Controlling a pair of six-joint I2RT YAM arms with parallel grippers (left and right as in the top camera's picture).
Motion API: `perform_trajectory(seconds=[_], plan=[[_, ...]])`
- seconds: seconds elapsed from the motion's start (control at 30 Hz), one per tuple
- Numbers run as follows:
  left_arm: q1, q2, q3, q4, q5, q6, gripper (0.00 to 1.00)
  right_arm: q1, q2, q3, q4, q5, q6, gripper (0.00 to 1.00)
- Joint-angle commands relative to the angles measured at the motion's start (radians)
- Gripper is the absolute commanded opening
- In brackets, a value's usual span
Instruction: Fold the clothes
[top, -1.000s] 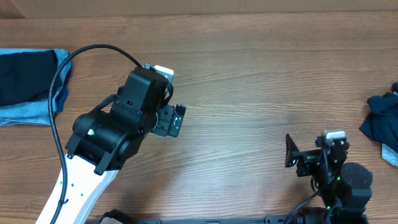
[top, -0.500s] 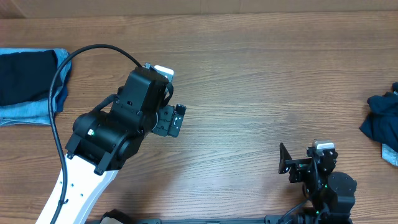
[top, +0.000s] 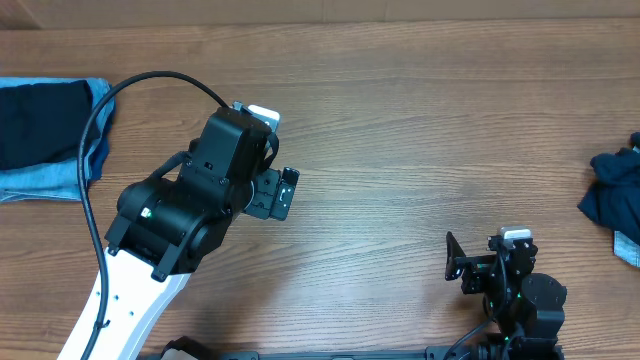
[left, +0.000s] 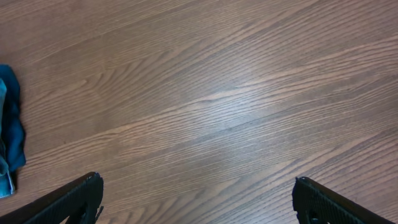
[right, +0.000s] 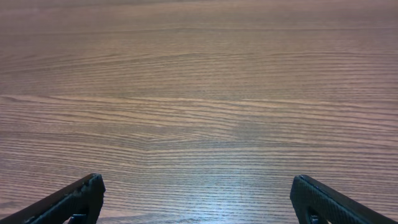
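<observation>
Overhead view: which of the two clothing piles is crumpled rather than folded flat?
The dark navy fabric heap at the view's right edge, bunched and wrinkled. The other, dark navy cloth on light blue denim at the left edge, lies flat and squared.

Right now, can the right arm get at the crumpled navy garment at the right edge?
Probably yes. The crumpled navy garment lies ahead and to the right of the right arm, with only bare table between them. Its jaws stand open and empty. Part of it runs out of frame.
</observation>
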Motion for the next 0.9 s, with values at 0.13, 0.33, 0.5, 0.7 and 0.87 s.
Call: perform_trajectory(seconds=[0.13,0.33,0.5,0.7,0.87], plan=[[-0.003,0.003,0.004,0.004,-0.005,-0.010,1.00,-0.003,-0.012,-0.018,0.004,0.002,0.003,1.00],[-0.003,0.003,0.004,0.004,-0.005,-0.010,1.00,-0.003,-0.012,-0.018,0.004,0.001,0.003,1.00],[-0.003,0.003,0.004,0.004,-0.005,-0.010,1.00,-0.003,-0.012,-0.018,0.004,0.002,0.003,1.00],[0.001,0.003,0.004,-0.006,-0.081,-0.009,1.00,-0.003,-0.012,-0.018,0.004,0.002,0.003,1.00],[0.033,-0.003,0.004,-0.022,-0.100,0.026,1.00,-0.003,-0.012,-0.018,0.004,0.002,0.003,1.00]])
